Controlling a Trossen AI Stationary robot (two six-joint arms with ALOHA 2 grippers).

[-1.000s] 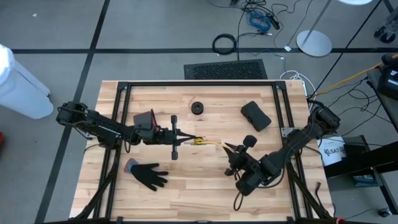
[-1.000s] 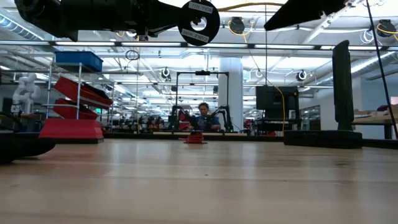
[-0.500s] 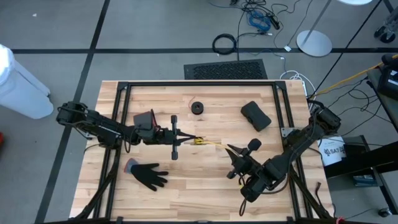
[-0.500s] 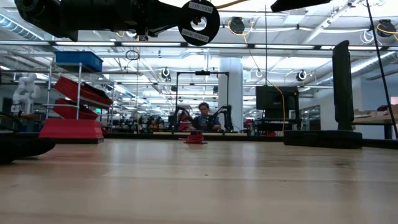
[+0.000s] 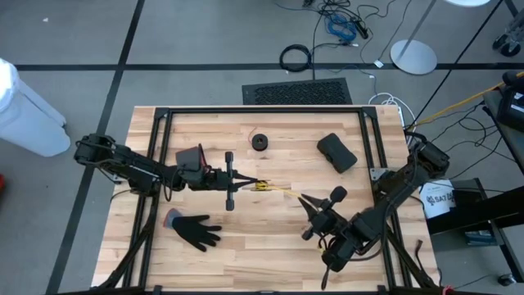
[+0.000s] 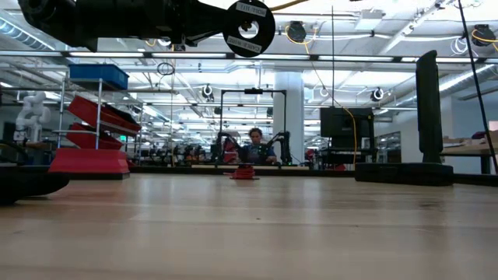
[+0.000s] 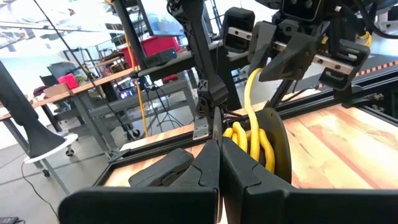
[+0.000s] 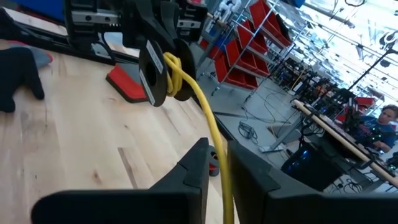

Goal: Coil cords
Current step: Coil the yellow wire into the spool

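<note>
A: Where is the yellow cord point(image 5: 278, 189)?

B: Stretched in the air above the middle of the table point(image 5: 246, 246), running between the 2 grippers. One end is looped in several turns just beside a dark disc point(image 7: 277, 146) at the left gripper point(image 5: 248, 183), seen clearly in the left wrist view point(image 7: 249, 140). The other end passes between the fingers of the right gripper point(image 5: 304, 199).

A: And the jaws?

B: The left gripper's 2 fingers point(image 7: 205, 171) are pressed together, with the yellow loops sitting right at their tips. The right gripper's fingers point(image 8: 196, 165) stand close, with the cord point(image 8: 211, 134) running in the narrow gap; whether they actually pinch it I cannot tell.

A: The other cord?

B: A small black coil point(image 5: 260, 142) lies on the table toward the far edge, well apart from both grippers.

A: Anything else on the table?

B: A black glove point(image 5: 196, 229) near the front left, and a black block point(image 5: 336, 152) toward the far right.
</note>
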